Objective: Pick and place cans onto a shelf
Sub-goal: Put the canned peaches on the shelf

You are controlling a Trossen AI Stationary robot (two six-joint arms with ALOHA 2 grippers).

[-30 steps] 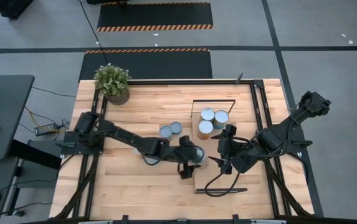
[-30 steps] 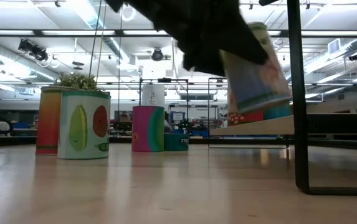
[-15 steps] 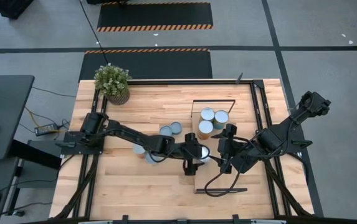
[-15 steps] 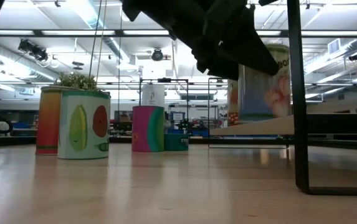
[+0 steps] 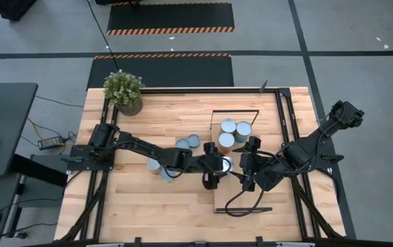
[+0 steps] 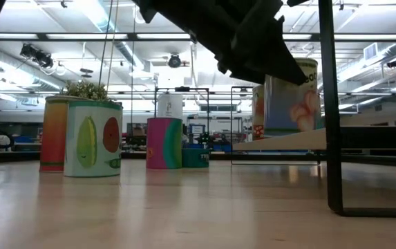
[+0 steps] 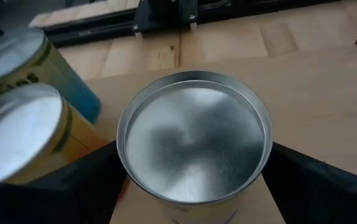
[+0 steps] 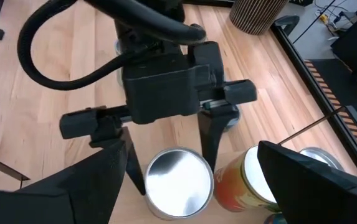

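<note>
My left gripper (image 5: pixel 219 167) reaches over the near end of the shelf (image 5: pixel 241 195), a light-wood board in a thin black frame, and is shut on a can with a silver top (image 7: pixel 194 140) and a white and orange side (image 6: pixel 291 97). Three cans (image 5: pixel 228 126) (image 5: pixel 243 130) (image 5: pixel 225 142) stand on the board's far end. The orange one (image 8: pixel 247 180) is right beside the held can (image 8: pixel 178 180). My right gripper (image 5: pixel 243 173) hovers open and empty just right of the held can. My left gripper pinches the can between its two fingers, one on each opposite side of the wall just under the top rim (image 7: pixel 121 168). The fingers (image 8: pixel 208 146) come in at a slant. The can is upright, and its bottom (image 6: pixel 291 130) appears to rest on the shelf board.
Four more cans stand on the tabletop left of the shelf (image 5: pixel 182 145) (image 5: pixel 195 140) (image 5: pixel 156 168). A potted plant (image 5: pixel 124 89) is at the far left corner. The shelf's black frame post (image 6: pixel 332 104) rises near the held can. The board's near half (image 5: pixel 241 202) is bare.
My left gripper has carried the can toward the table's right edge and a little toward the far edge, over the shelf board. The can was tilted and higher. It now stands upright, lower, at the board's surface next to the orange can.
</note>
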